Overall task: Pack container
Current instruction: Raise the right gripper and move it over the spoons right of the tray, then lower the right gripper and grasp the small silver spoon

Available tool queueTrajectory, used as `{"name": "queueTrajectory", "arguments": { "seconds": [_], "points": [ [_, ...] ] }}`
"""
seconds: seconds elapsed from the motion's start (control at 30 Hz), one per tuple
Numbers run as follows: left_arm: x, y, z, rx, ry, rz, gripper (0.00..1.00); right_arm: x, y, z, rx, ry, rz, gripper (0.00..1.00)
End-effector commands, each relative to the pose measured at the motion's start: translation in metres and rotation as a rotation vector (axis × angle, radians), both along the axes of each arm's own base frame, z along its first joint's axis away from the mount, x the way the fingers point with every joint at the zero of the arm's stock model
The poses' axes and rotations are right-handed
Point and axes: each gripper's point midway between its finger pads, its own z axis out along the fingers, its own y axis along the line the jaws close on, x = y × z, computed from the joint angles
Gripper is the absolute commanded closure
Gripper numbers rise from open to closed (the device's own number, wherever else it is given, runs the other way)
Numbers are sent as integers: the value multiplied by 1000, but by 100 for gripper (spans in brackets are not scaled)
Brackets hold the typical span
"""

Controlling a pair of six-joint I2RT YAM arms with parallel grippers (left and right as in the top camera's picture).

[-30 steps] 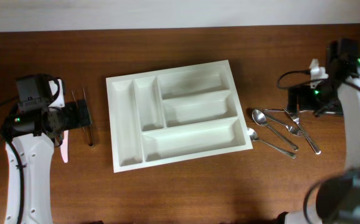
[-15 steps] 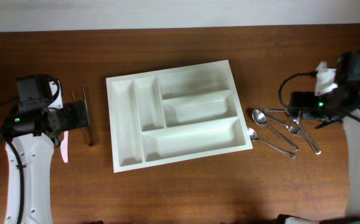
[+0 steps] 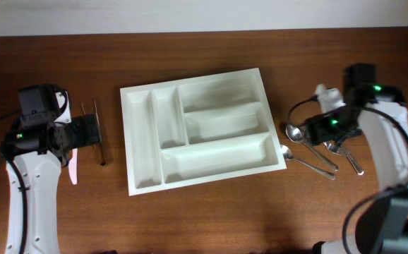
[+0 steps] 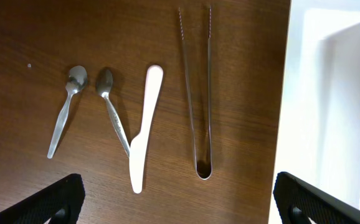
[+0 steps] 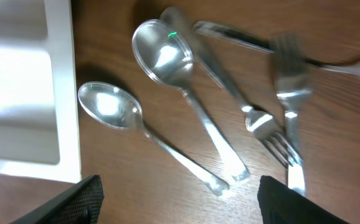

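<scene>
The container [image 3: 218,159], a white cutlery tray with five compartments, lies in the middle of the wooden table [image 3: 204,219], a little turned, and all its compartments that can be seen are empty. It is between the two arms and neither of them touches it.

The left gripper [image 3: 94,132] is beside the left edge of the tray. In the left wrist view its fingers [image 4: 58,199] are spread wide and grasp nothing. Metal tongs [image 4: 197,93] lie on the table in front of the gap between the fingers, with the bent end nearest to them. A white plastic knife [image 4: 144,124] and two small spoons [image 4: 113,109] [image 4: 65,109] lie more to the side of the finger at the left of this view. The wall of the tray [image 4: 329,93] is in front of the other finger.

The right gripper [image 3: 317,128] hangs over the cutlery at the right side of the tray. Its fingers [image 5: 83,199] are also released and wide apart, with nothing between them. In front of the gap lie a large spoon [image 5: 161,53] and a smaller spoon [image 5: 108,106], both with the bowl away from the fingers; the smaller one is just beside the rim of the tray [image 5: 58,93]. Toward the other finger lie forks [image 5: 290,124] that cross each other, but they are blurred.
</scene>
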Motion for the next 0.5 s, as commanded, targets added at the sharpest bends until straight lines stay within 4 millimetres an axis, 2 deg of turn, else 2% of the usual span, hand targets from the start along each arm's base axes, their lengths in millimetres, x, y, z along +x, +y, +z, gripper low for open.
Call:
{"name": "queueTrajectory", "arguments": {
  "seconds": [0.0,0.13,0.3,0.47],
  "points": [
    [3,5,7,23,-11,-1,1,-6,2,-13,-54,61,93,20],
    [3,5,7,23,-11,-1,1,-13,6,-15,-59,93,163,23],
    [3,5,7,23,-11,-1,1,-20,-2,-19,-106,121,162,28],
    [3,5,7,24,-11,-1,1,-30,8,-33,-99,151,216,30]
  ]
}}
